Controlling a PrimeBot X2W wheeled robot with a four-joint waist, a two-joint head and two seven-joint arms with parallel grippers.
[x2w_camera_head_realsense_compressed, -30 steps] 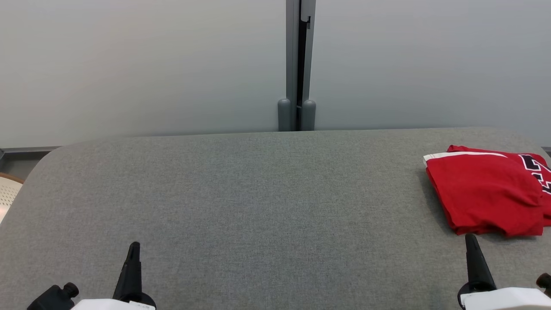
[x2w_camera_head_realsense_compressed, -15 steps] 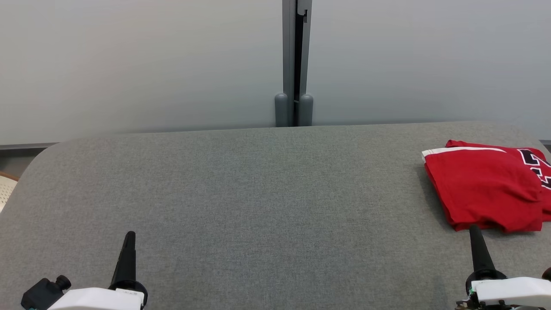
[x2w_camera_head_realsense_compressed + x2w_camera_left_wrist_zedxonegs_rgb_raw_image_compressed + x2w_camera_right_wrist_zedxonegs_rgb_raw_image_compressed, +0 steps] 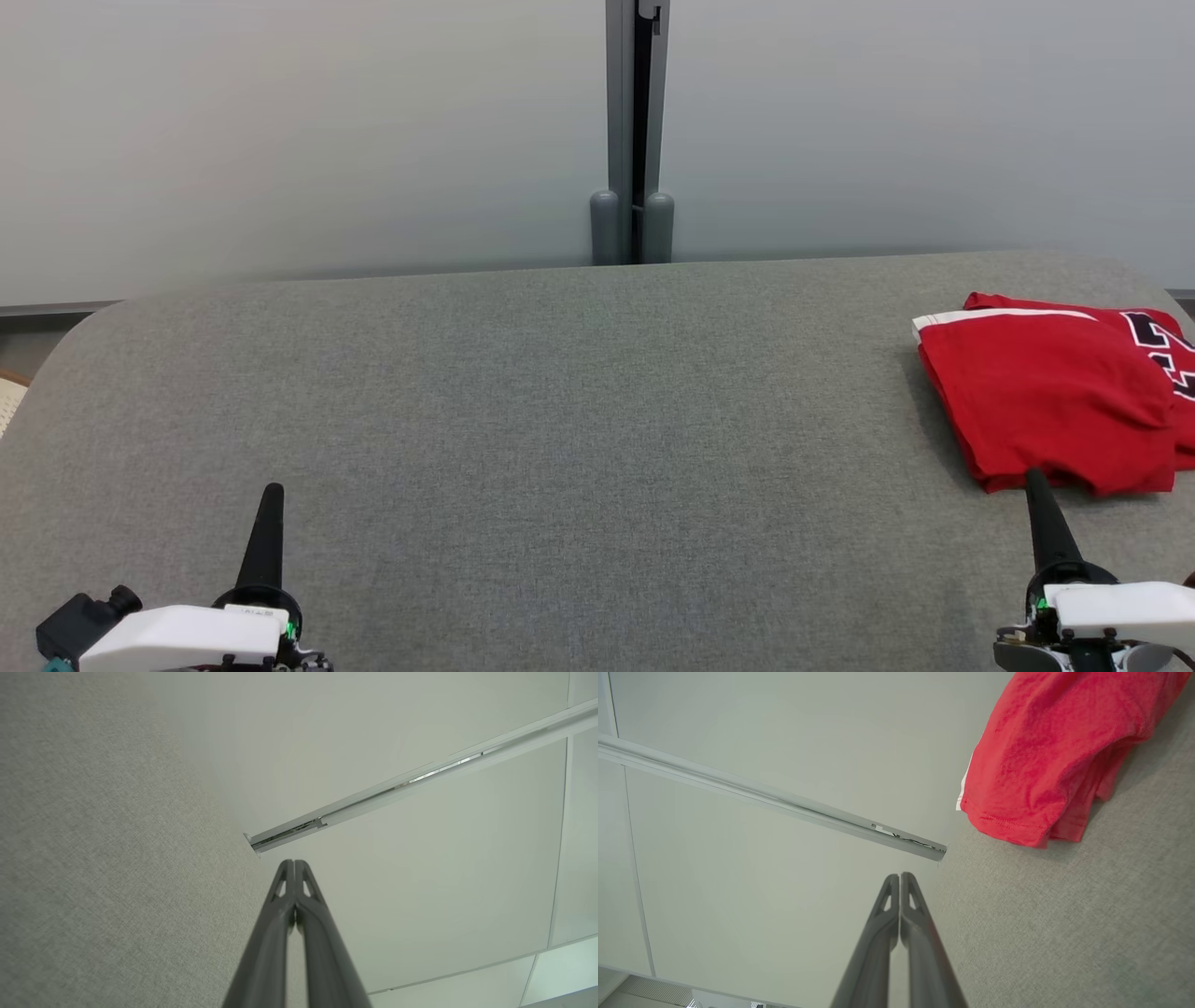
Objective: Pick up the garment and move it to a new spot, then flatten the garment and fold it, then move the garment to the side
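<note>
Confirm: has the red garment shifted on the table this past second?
No. The red garment sits as before by the table's far right corner; garment, table edge and grey post slid up the view together, so the camera moved.

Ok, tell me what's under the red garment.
The red garment lies folded on the gray fabric-covered table, toward its right end. That gray surface shows along the garment's near and left edges; anything beneath its layers is covered.
</note>
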